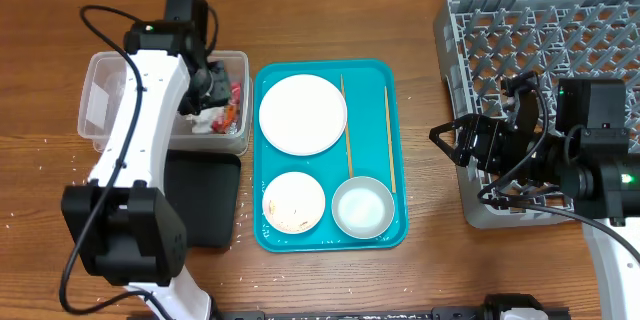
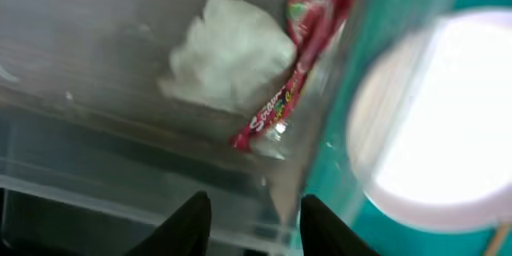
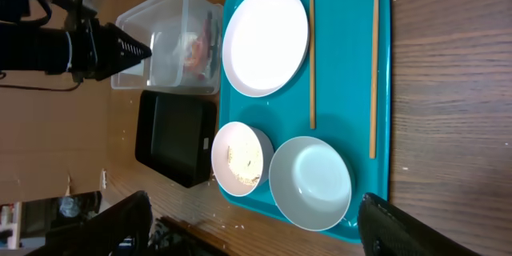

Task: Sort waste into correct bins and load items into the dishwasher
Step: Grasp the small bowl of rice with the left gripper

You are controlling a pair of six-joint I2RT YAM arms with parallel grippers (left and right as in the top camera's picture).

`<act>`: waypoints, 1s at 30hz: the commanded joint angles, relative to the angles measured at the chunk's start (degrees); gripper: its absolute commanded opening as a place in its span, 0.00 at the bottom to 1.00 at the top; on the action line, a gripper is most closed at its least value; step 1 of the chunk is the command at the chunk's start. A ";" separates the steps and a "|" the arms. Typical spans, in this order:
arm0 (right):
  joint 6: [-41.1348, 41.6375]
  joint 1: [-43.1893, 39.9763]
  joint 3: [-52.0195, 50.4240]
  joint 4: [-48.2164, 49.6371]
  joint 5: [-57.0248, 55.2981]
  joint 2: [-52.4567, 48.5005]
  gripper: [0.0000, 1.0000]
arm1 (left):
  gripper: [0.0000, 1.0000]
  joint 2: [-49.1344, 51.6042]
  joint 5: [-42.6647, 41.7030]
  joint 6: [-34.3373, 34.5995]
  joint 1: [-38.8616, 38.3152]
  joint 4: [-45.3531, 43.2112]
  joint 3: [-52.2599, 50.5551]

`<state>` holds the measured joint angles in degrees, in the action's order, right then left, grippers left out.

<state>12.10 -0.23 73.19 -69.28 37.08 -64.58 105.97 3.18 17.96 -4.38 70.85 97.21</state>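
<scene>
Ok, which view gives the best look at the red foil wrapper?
Left wrist. The red foil wrapper lies close up and unobstructed beside the white napkin in the clear tub, lettering visible though blurred. Overhead shows only small red bits at one end of the tub. Right wrist shows a distant reddish smear through the tub wall.

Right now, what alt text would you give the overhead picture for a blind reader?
A teal tray holds a large white plate, a crumb-speckled bowl, another bowl and two chopsticks. The left gripper hangs over a clear tub of waste; the right gripper sits open by a dish rack.
</scene>
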 commanded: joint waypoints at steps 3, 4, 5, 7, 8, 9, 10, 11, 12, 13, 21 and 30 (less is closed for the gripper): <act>-0.15 0.33 1.03 -0.52 -1.49 0.15 0.86 | 0.49 -11.91 -2.58 0.79 -13.31 5.27 0.35; -0.15 0.33 1.03 -0.55 -1.95 0.15 0.86 | 0.51 -12.31 -1.84 2.36 -14.69 5.99 0.33; -0.13 0.33 1.03 -0.55 -2.34 0.15 0.86 | 0.51 -12.52 -1.05 4.20 -16.33 6.97 0.33; -0.15 0.33 1.03 -0.59 -2.73 0.15 0.86 | 0.51 -12.39 -0.20 9.77 -20.94 9.07 -0.76; -0.15 0.33 1.03 -0.70 -2.73 0.15 0.86 | 0.51 -12.39 -0.22 11.82 -22.77 8.98 -2.19; -0.15 0.33 1.03 -0.90 -2.73 0.15 0.86 | 0.51 -12.35 -0.20 14.08 -24.63 8.55 -4.17; -0.15 0.33 1.03 -1.11 -2.73 0.15 0.86 | 0.52 -12.35 -0.22 16.13 -25.97 7.87 -6.05; -0.15 0.33 1.03 -1.27 -2.73 0.15 0.86 | 0.52 -12.35 -0.24 18.82 -27.26 6.84 -8.24; -0.15 0.33 1.03 -1.42 -2.75 0.15 0.86 | 0.54 -12.35 -0.37 21.59 -28.46 5.64 -10.34; -0.15 0.33 1.03 -1.57 -2.73 0.15 0.86 | 0.55 -12.33 -1.14 24.50 -30.18 3.17 -13.70; -0.15 0.33 1.03 -1.77 -2.73 0.15 0.86 | 0.49 -9.31 -4.26 29.07 -34.69 -13.46 -28.17; -0.17 0.33 1.03 -2.19 -2.73 0.15 0.86 | 0.04 -0.33 -5.35 28.22 -34.47 -15.63 -29.18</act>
<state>12.14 -0.23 73.19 -71.50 34.50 -64.58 103.85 -1.17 46.19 -39.03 55.07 68.38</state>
